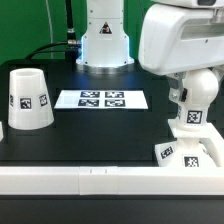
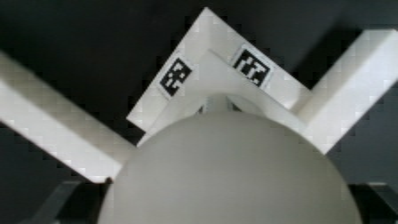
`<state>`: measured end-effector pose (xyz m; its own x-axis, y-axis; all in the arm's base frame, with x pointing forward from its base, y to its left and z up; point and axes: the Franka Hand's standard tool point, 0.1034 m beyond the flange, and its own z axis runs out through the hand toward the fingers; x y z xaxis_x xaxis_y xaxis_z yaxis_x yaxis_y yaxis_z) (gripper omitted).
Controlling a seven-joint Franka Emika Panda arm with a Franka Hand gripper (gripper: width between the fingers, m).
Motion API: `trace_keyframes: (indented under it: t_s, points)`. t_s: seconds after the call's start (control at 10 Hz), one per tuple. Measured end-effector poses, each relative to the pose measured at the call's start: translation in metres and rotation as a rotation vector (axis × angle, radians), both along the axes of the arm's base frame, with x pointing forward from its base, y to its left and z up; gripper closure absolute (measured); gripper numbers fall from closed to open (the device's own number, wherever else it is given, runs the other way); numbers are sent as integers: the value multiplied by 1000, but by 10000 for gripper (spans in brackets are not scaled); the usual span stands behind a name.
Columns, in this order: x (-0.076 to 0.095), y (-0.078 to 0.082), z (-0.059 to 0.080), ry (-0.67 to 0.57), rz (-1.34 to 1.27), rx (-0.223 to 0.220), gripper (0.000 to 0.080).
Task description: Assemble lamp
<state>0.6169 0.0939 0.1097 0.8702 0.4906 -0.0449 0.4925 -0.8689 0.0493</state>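
The white rounded bulb fills the wrist view between my dark fingers. My gripper is shut on it. In the exterior view my gripper holds the bulb upright at the right front, directly over the flat square base. I cannot tell whether bulb and base touch. A tagged corner of the base shows beyond the bulb in the wrist view. The truncated-cone shade stands alone on the exterior view's left.
The marker board lies flat in the middle of the black table. A white rail runs along the front edge. Its corner pieces flank the base. The arm's pedestal stands at the back.
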Motion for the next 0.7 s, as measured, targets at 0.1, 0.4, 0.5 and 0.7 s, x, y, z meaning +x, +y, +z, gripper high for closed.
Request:
trace_keyframes:
  t_s: [0.1, 0.4, 0.5, 0.7]
  points:
    - [0, 0, 0, -4, -56, -1, 222]
    - [0, 0, 0, -17, -254, -3, 220]
    - [0, 0, 0, -20, -312, -4, 220]
    - [-1, -2, 0, -34, -508, 20, 220]
